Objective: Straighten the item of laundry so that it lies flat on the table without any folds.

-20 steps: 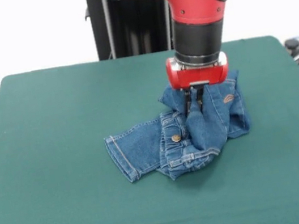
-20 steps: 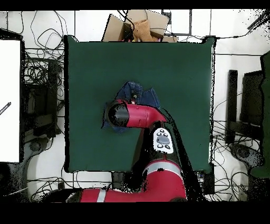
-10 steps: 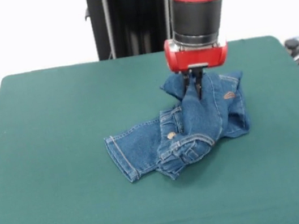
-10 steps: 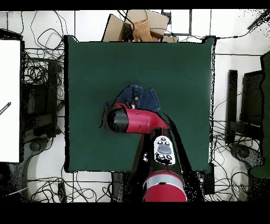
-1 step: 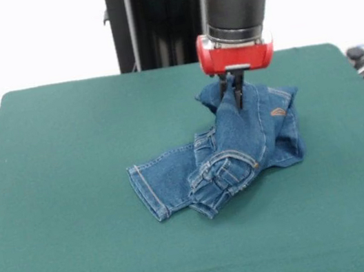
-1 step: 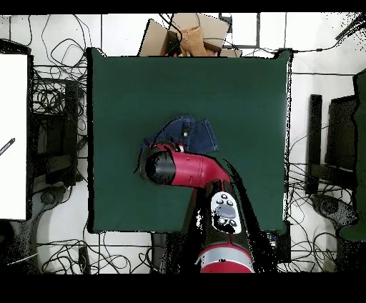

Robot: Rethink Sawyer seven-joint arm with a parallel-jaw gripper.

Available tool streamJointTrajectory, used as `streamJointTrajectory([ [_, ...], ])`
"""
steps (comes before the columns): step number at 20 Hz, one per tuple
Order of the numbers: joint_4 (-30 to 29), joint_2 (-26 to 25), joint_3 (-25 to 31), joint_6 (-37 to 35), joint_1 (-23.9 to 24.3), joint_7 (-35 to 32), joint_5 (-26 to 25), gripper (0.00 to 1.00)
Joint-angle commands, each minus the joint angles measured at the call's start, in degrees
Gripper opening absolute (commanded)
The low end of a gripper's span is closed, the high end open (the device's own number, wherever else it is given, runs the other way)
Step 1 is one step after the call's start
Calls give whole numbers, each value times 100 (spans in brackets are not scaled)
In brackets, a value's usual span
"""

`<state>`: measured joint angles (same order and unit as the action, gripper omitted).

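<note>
A: Denim first. Front view: jeans (image 5: 230,152) sit right of centre on the table (image 5: 66,197), bunched. One leg lies flat toward lower left; the rest is drawn up into a peak.

B: And the gripper (image 5: 237,95)?

A: Pinched shut on that peak, upper middle of frame, fingers buried in the fabric. Waistband hangs folded over below it.

B: How would you handle the step?

A: My judgement: lift only until the folded part hangs free, then drag away from the flat leg so the cloth unrolls rather than piling up again. Let go low. Risk is the whole garment sliding along instead of opening.

B: Overhead?

A: Arm (image 6: 182,168) covers the grasp entirely, so the grip cannot be read there. Jeans (image 6: 189,133) peek out above the arm, centre of frame.

B: What does it add?

A: Plenty of bare table (image 6: 243,93) on every side for spreading. Front view alone shows the grip and the height of the peak.
</note>
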<state>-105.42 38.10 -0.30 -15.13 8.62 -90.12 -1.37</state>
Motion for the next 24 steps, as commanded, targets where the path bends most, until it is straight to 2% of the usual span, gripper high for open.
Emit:
streamJointTrajectory([
  [1,-324,203,531,186,56,-1285,373,0],
  [13,-454,483,326,112,-178,-1394,596,0],
  [24,-739,862,291,-238,-281,-1428,962,0],
])
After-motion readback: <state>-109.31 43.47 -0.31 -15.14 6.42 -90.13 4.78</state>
